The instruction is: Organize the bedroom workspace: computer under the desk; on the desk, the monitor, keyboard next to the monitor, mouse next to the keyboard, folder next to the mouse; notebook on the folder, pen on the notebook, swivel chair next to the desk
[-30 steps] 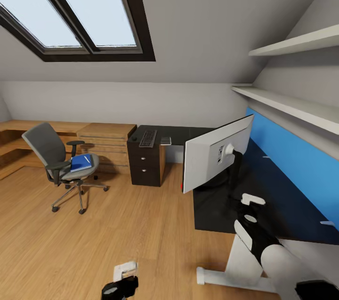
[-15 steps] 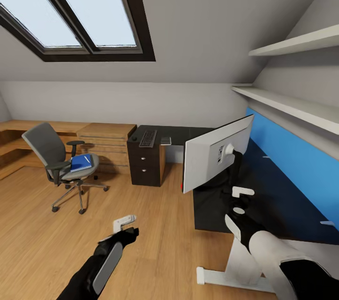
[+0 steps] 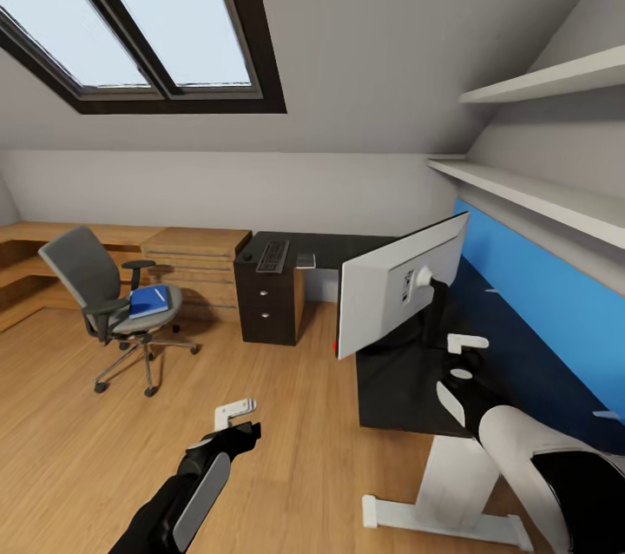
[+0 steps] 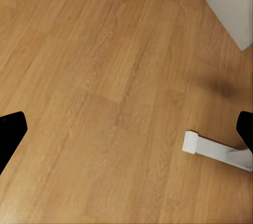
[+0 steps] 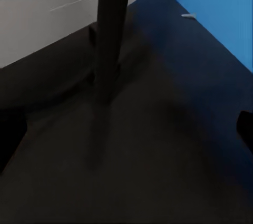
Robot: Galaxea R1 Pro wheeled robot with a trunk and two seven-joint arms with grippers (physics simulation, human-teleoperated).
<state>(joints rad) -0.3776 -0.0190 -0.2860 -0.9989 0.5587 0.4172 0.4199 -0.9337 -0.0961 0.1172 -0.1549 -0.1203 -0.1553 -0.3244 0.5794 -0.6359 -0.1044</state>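
Note:
The monitor stands on the black desk, its pale back toward me. Behind it my right gripper hovers open over the desk top; the right wrist view shows the monitor's thin stem just ahead. My left gripper hangs open above the wooden floor. Far along the desk lie the keyboard and a small grey notebook. The grey swivel chair stands out on the floor to the left, with the blue folder on its seat. The computer is out of view.
The desk's white leg and foot stand on the floor near me, also seen as a white foot. A black drawer unit holds up the far end. Wooden benches line the back wall; white shelves hang at the right.
My left arm has risen and stretched forward over the floor. The right gripper has shifted a little farther over the desk behind the monitor. Chair, folder and keyboard have not moved.

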